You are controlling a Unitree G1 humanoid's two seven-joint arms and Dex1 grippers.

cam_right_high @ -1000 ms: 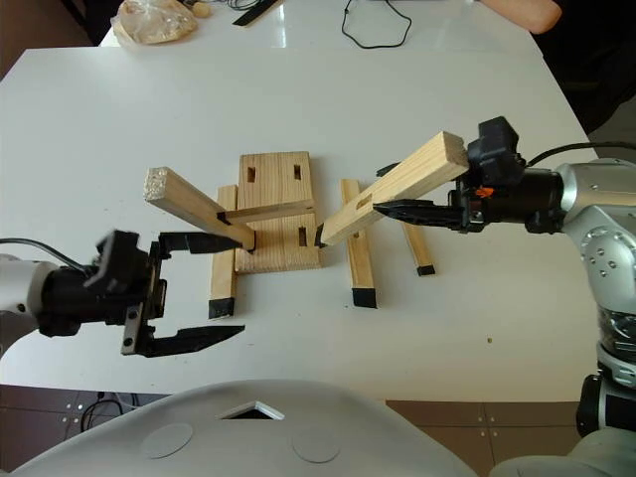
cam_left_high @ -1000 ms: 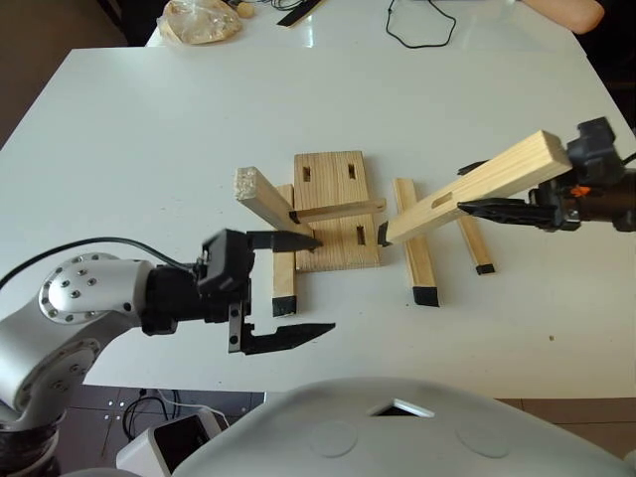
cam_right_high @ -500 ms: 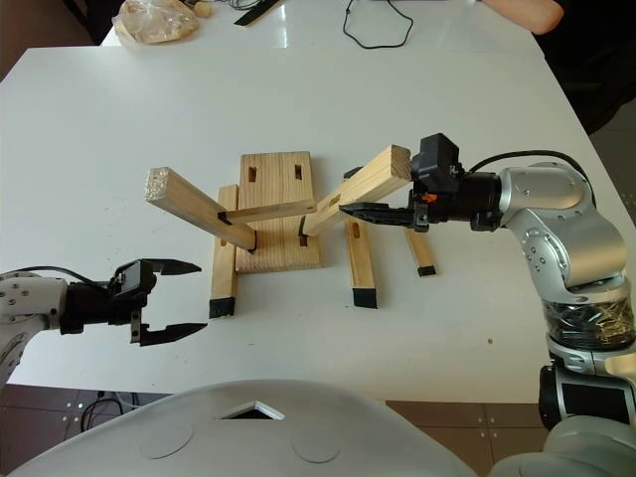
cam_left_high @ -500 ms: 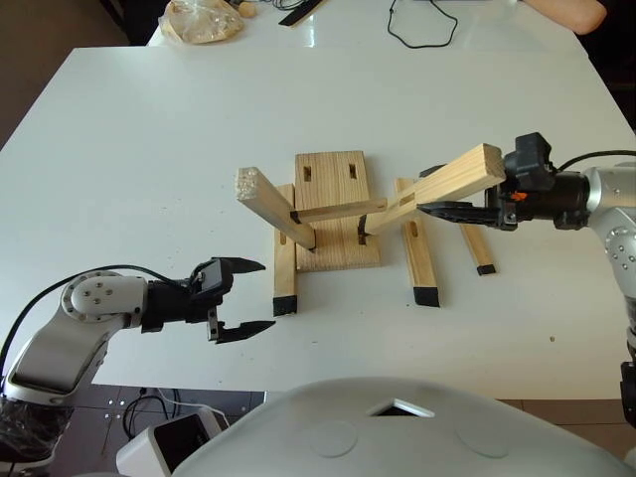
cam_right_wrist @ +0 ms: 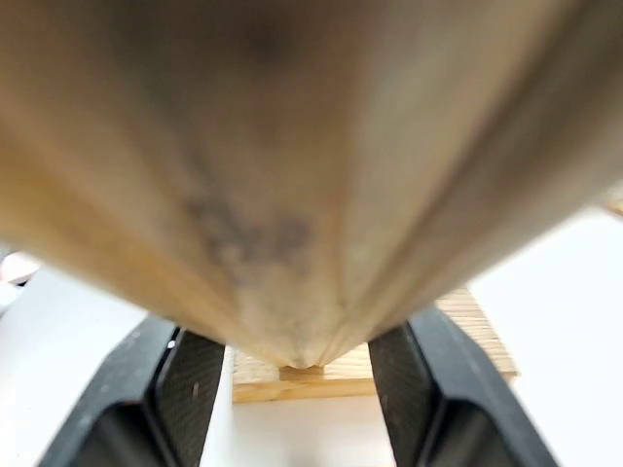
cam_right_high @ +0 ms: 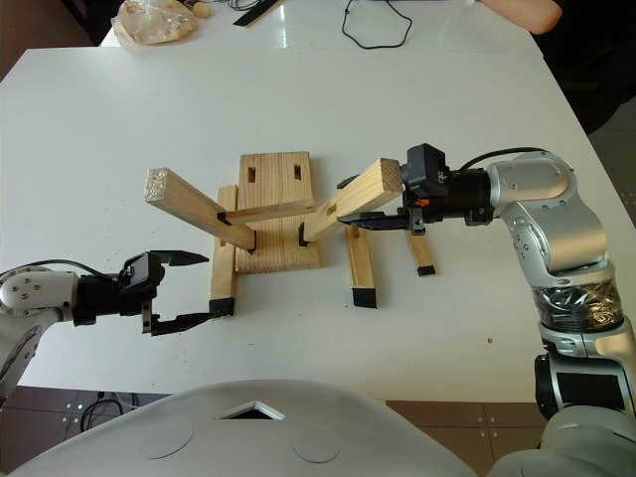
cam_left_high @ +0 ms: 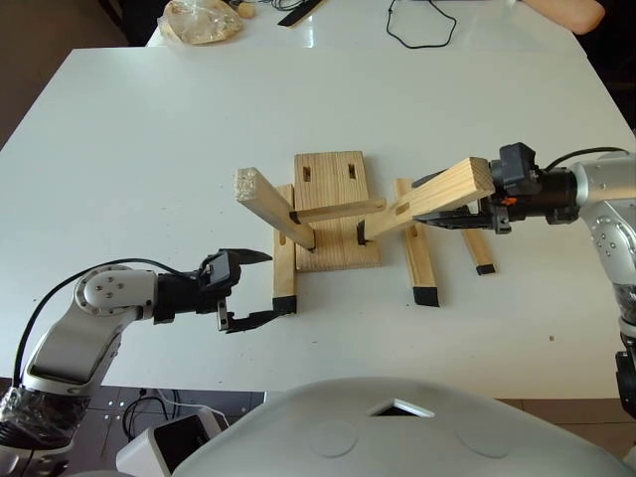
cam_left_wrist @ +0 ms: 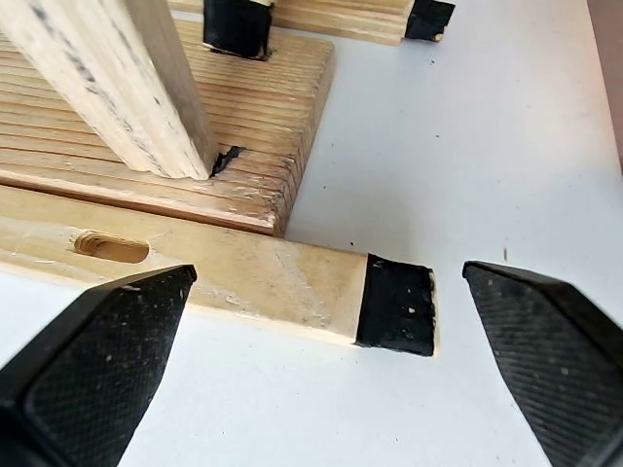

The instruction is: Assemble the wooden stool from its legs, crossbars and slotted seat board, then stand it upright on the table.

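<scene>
In the eye views the right gripper (cam_left_high: 442, 217) is clamping the held leg (cam_left_high: 429, 198) at a slant, its lower end meeting a slot of the seat board (cam_left_high: 328, 189) mid-table, likely to seat it (a standing leg (cam_left_high: 271, 206) is already filling another slot). In the left wrist view the left gripper (cam_left_wrist: 330, 268) is holding its fingers (cam_left_wrist: 92, 350) wide at the capped end of a loose leg (cam_left_wrist: 253, 277) beside the board, ready to grasp. In the right wrist view dark fingers (cam_right_wrist: 190, 389) are flanking the held leg

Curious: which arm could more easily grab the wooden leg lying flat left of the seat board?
Left, probably: the open left gripper sits by that black-capped wooden leg; the right gripper is shut on a tilted wooden leg.
</scene>
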